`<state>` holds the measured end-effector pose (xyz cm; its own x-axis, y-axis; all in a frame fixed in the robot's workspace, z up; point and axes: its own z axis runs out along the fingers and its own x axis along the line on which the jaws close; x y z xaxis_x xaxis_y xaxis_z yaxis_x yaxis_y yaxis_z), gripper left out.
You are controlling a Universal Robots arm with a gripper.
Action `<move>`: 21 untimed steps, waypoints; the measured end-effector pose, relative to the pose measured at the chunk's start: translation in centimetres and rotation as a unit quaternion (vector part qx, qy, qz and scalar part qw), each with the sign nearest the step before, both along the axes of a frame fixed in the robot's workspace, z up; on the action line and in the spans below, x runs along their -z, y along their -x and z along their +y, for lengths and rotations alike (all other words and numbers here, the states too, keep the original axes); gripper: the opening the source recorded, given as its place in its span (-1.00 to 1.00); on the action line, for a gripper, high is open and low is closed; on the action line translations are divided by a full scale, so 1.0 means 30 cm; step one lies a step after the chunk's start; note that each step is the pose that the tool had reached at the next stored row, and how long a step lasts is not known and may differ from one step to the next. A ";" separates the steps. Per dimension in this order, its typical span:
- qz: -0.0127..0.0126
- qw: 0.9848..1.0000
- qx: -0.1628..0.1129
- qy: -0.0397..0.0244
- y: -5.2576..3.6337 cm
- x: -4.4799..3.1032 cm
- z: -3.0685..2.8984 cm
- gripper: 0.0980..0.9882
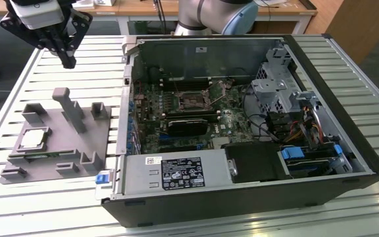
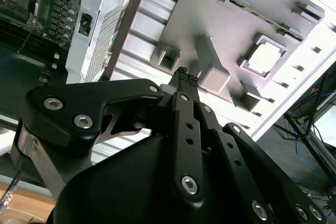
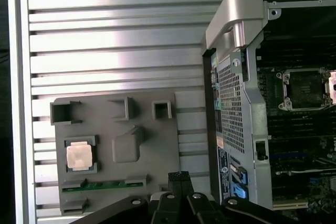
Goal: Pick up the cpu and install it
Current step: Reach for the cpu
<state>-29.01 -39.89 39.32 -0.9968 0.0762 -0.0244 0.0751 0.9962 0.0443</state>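
One cpu [image 1: 33,139]: flat, square, silvery-grey top. It lies in a framed square recess of the grey fixture [image 1: 100,136], on the side of the fixture toward the exterior view's left. Nothing touches it. In the first wrist view the cpu [image 3: 77,156] catches the light inside its frame.

One grey fixture, as above: a flat plate with several upright posts and open pockets. A tall post [image 1: 67,106] stands near its middle. A thin green circuit strip [image 3: 102,185] lies in a slot just beside the cpu's recess. The fixture rests on the counter [image 1: 91,74], a slatted metal surface.

One gripper [image 1: 69,62], black, hanging over the counter beyond the fixture's far edge in the exterior view, well apart from the cpu. Its fingers [image 2: 184,73] are pressed together at the tips, with nothing held between them.

One computer case [image 1: 242,210], black, lying on its side with the panel off, just beside the fixture on the exterior view's right. Inside it is a green motherboard with a dark square socket [image 1: 193,101] near the centre. A grey power supply box [image 1: 176,173] sits along the case's near edge.

One arm base [image 1: 209,15], grey, standing behind the case.
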 end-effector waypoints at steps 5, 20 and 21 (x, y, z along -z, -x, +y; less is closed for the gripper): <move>0.000 1.000 0.000 0.000 0.010 0.000 0.000 -0.98; 0.000 1.000 0.000 0.000 0.041 0.000 0.000 -0.98; 0.000 1.000 0.000 0.000 0.044 0.000 0.000 -0.98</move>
<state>-30.33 -39.89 39.32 -0.9968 0.0762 -0.0244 0.0750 0.9962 0.0443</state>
